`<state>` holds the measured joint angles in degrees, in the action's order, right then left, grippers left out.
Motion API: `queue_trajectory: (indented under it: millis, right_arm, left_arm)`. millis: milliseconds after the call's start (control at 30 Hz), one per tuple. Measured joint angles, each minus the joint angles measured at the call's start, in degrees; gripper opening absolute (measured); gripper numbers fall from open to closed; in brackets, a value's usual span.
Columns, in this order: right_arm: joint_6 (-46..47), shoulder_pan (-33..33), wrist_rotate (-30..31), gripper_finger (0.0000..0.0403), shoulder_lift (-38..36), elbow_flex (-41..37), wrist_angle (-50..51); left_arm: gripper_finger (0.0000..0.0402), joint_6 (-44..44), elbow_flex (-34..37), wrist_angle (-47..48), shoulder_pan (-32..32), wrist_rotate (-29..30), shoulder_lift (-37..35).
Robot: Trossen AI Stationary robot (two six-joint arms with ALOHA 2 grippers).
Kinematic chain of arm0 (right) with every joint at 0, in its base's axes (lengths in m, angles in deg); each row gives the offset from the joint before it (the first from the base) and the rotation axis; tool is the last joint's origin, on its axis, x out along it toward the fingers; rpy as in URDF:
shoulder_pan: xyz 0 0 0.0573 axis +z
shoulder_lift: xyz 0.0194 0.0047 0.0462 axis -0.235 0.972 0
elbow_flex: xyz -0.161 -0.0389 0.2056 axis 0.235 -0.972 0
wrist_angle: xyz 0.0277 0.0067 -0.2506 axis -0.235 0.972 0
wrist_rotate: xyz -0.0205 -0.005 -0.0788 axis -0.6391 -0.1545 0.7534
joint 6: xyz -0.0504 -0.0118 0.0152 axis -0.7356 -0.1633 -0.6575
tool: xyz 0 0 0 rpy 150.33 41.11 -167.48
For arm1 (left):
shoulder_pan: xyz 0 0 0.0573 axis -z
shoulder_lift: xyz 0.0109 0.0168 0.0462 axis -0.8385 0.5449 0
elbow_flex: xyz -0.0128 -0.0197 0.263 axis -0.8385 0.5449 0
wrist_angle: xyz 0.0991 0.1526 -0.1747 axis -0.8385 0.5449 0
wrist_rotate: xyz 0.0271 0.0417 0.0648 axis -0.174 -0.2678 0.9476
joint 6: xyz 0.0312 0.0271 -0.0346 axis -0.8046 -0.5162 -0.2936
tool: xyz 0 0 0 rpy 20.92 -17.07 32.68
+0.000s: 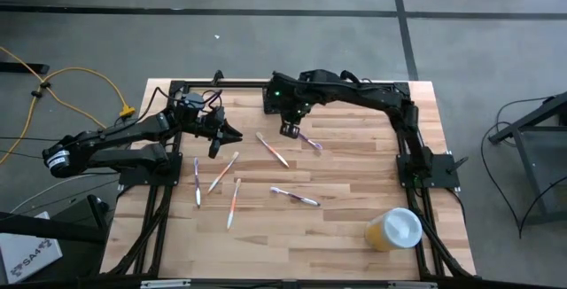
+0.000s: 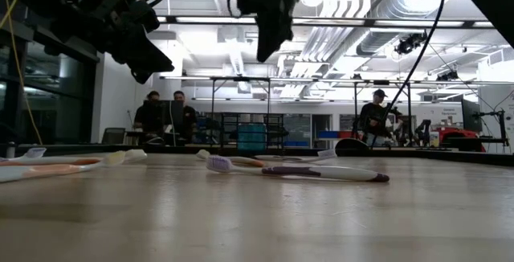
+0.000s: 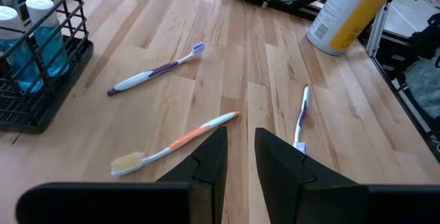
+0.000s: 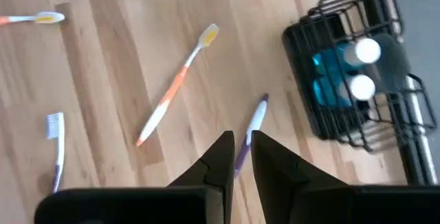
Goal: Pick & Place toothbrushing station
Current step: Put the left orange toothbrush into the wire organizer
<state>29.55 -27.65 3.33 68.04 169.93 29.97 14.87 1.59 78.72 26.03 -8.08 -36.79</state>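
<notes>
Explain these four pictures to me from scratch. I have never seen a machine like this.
Two dark robot arms work over a wooden table. One picture looks straight down, one looks level across the tabletop into a room with people behind, and two come from cameras on the wrists. The left claw and the right claw both hover above the table, fingers slightly apart, holding nothing. Several toothbrushes lie scattered: an orange-handled one and a purple-handled one, among others. A black wire caddy holds blue bottles with white caps. A yellow-and-white canister with a white lid stands near a corner.
</notes>
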Motion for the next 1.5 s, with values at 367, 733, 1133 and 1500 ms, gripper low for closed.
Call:
queue_trajectory:
  millis: [367,733,1133,1500]
  right_arm:
    - [5.4,7.0,5.0,0.0043,-7.1,-0.1,3.5]
    - [7.1,11.6,8.3,0.0043,-14.4,-0.1,3.6]
    - [10.3,15.3,11.6,0.0043,-25.4,-11.1,-0.6]
    - [10.3,15.3,11.9,0.0043,-49.0,-50.3,-31.3]
  left_arm:
    - [0.0071,0.0,0.0,0.0,0.0,0.0,0.0]
    - [0.0071,0.0,0.0,0.0,0.0,0.0,0.0]
    - [0.0071,0.0,0.0,0.0,0.0,0.0,0.0]
    - [0.0071,0.0,0.0,0.0,0.0,0.0,0.0]
